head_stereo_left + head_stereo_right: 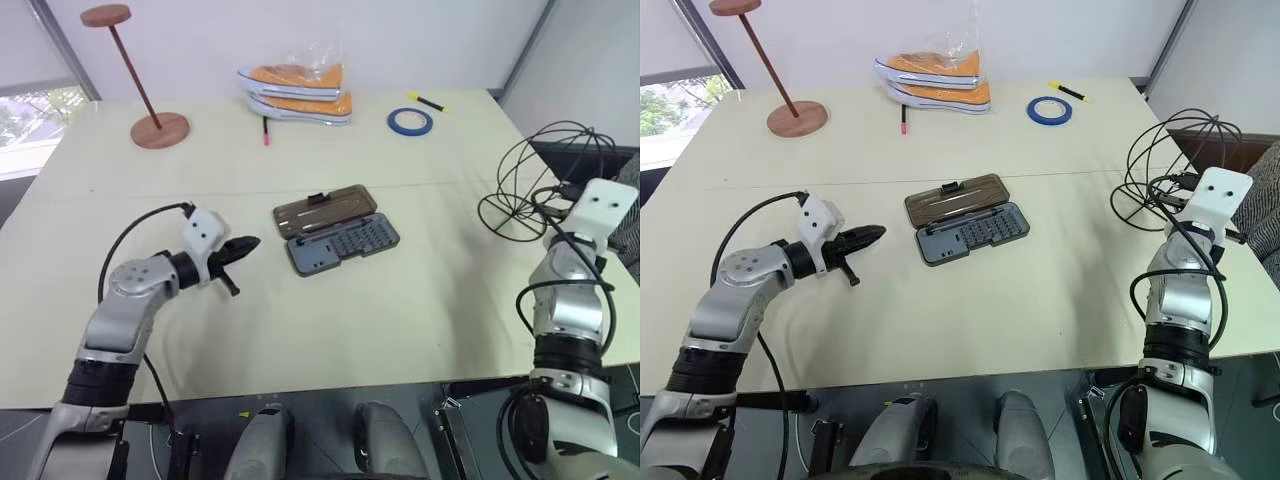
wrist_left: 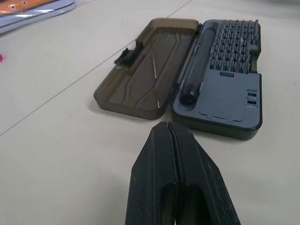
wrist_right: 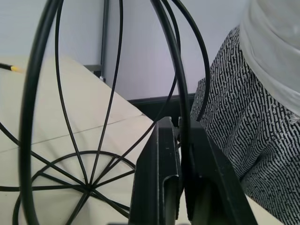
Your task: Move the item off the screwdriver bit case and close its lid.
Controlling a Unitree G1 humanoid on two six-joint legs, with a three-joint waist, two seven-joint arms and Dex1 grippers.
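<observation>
The left gripper (image 1: 243,248) hangs low over the pale worktop (image 1: 400,320) with its jaws clenched together on nothing, pointing toward the screwdriver bit case (image 1: 343,246), which lies just ahead of the fingertips and apart from them. The case lies open and flat: the dark grey half with its rows of bits is the nearer part, and the lid (image 1: 323,212), smoky brown and translucent, lies folded back on the worktop beyond it, its small black latch on the far edge. Nothing rests on the case. Well off to the other side, at the worktop's right edge, the right gripper (image 3: 180,154) has its jaws a narrow slit apart with one thin hoop of the item (image 1: 545,180) running through the gap; whether the fingers (image 3: 161,178) actually pinch that wire cannot be told. The item, a globe of black wire hoops, stands on the worktop around and ahead of these jaws, well apart from the case. A patterned black-and-white fabric (image 3: 248,126) shows just beside the right jaws. Farther off lie a blue tape roll (image 1: 410,122), a pair of orange shoes (image 1: 297,92) in clear wrap, and a wooden stand (image 1: 150,90) with a round base.
</observation>
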